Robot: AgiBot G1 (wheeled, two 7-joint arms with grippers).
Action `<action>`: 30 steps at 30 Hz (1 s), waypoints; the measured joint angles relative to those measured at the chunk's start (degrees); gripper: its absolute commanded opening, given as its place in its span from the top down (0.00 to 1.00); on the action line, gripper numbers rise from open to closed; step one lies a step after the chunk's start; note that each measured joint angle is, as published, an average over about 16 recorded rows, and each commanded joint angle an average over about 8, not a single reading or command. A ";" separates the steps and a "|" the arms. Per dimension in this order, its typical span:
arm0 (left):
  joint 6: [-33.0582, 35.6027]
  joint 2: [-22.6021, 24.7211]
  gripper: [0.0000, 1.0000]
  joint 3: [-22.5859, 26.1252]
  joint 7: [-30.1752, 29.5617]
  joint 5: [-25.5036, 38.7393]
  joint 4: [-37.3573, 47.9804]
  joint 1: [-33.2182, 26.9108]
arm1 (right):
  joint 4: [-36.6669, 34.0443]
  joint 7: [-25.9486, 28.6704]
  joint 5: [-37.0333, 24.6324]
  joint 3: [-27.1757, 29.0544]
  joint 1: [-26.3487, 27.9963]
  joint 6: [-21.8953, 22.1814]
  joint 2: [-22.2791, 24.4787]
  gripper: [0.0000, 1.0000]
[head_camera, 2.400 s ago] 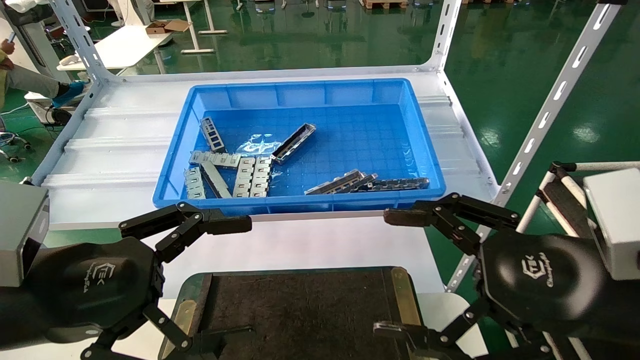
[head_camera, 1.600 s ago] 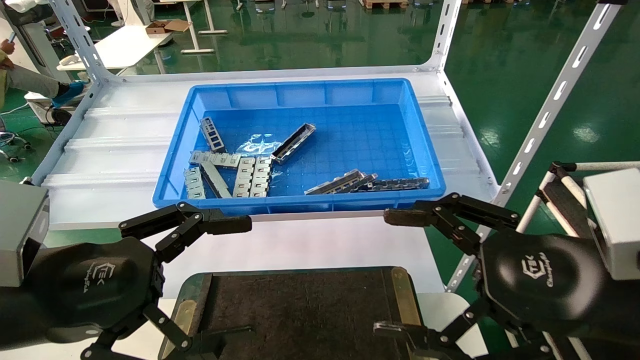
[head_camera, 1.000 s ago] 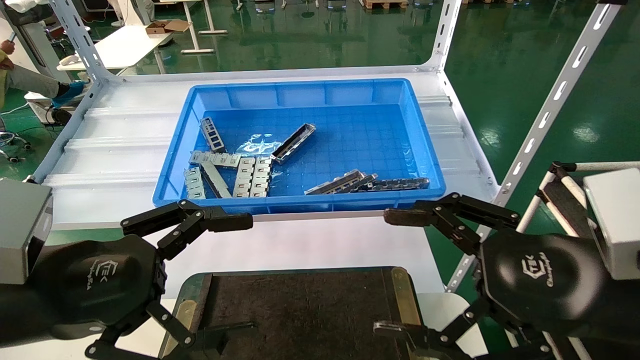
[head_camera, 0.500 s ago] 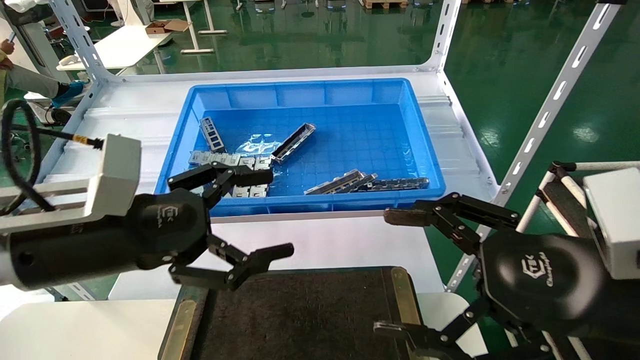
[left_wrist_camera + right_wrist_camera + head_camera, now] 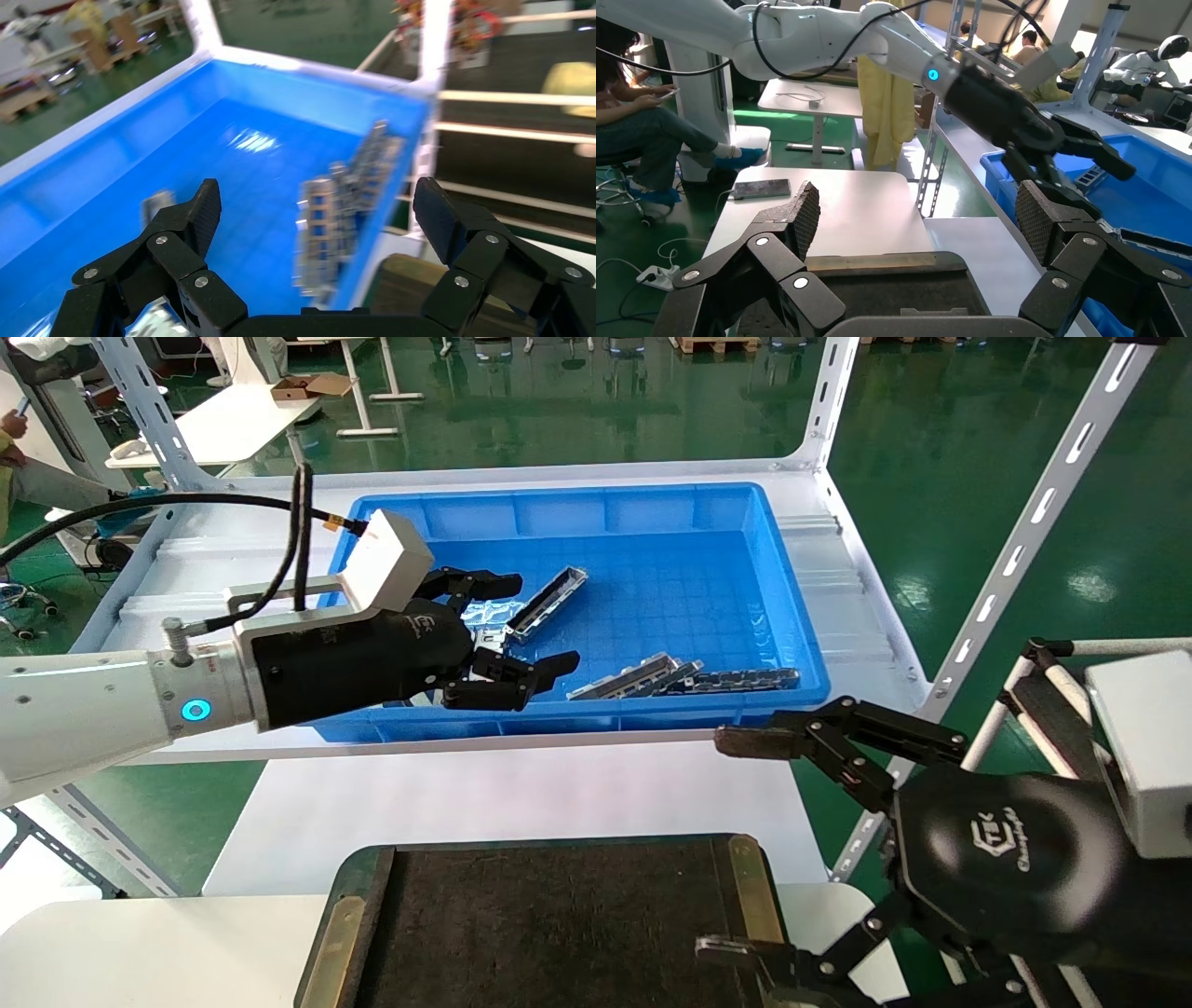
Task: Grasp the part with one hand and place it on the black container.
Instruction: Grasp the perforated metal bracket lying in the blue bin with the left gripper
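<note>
Left gripper (image 5: 515, 624) spread wide over the bin's (image 5: 792, 617) left half, above the parts (image 5: 548, 603) lying inside, bin's right half holding more parts near its front edge, right gripper (image 5: 736, 845) spread, parked near right beside the bare tray (image 5: 559, 933)

**Left arm finally moved**

The left gripper (image 5: 517, 621) went from the lower left of the head view up into the blue bin (image 5: 787, 617) — jaws wide, now hanging over the parts (image 5: 549, 603) at centre-left.
</note>
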 measured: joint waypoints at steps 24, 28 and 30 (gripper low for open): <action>-20.02 19.25 0.89 0.14 18.68 4.18 38.39 -11.23 | 0.00 -0.03 0.04 -0.05 0.01 0.02 0.02 0.93; -21.17 20.04 1.00 0.08 20.23 3.40 39.60 -10.93 | 0.00 -0.03 0.04 -0.06 0.01 0.03 0.02 1.00; -21.64 20.26 1.00 0.13 20.80 2.97 39.79 -10.64 | 0.00 -0.03 0.04 -0.06 0.02 0.03 0.03 1.00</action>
